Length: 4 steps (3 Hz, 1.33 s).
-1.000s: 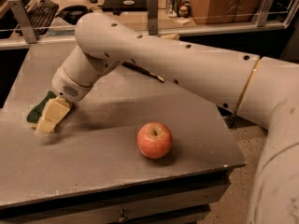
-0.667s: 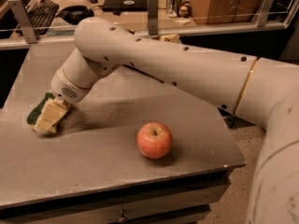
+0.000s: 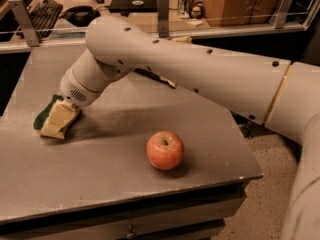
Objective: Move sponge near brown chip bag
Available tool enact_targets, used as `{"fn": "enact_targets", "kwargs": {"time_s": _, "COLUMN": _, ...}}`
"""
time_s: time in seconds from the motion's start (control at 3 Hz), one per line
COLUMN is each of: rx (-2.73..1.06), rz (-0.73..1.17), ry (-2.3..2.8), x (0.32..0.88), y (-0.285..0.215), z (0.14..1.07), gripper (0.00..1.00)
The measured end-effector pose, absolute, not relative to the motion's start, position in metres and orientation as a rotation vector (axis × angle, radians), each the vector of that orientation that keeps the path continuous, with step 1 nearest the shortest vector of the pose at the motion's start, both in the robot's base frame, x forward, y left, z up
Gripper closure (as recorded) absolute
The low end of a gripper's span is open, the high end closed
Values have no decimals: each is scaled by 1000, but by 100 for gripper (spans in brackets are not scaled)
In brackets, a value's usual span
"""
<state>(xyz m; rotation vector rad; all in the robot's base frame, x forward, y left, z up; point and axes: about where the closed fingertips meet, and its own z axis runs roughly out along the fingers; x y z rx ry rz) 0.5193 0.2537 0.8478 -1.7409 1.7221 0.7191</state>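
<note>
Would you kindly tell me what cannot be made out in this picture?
- Chip bag: camera view, nearly all hidden behind the arm; only a dark sliver under it shows, likely the bag.
- Sponge: camera view, only its green edge shows at the table's left; the gripper covers the rest.
- Arm's base: camera view, cut off by the right edge.
- Table: camera view, near left corner cut off by the left edge.

We see a thick off-white arm point(image 3: 200, 74) of smooth tubular segments, dotted with small dark screw holes, a thin tan seam ringing one joint. Its rounded wrist cuff carries a small vent grille, and the pale yellow, blocky gripper point(image 3: 59, 120) sits low at the left side of the desk point(image 3: 125, 134).
</note>
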Motion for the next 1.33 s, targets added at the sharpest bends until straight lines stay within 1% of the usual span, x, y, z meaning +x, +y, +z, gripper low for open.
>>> {"fn": "enact_targets", "kwargs": {"time_s": 0.33, "rx": -1691, "rz": 648, "ry": 1732, "x": 532, "y": 232, "z": 863, "gripper": 100}}
{"fn": "enact_targets", "kwargs": {"time_s": 0.67, "rx": -1668, "rz": 559, "ry": 1754, "x": 546, "y": 199, "z": 878, "gripper": 100}}
{"fn": "enact_targets", "kwargs": {"time_s": 1.0, "rx": -1646, "rz": 471, "ry": 1811, "x": 557, "y": 148, "z": 885, "gripper": 100}}
{"fn": "enact_targets", "kwargs": {"time_s": 1.33, "rx": -1580, "rz": 385, "ry": 1907, "x": 566, "y": 77, "z": 887, "gripper": 100}}
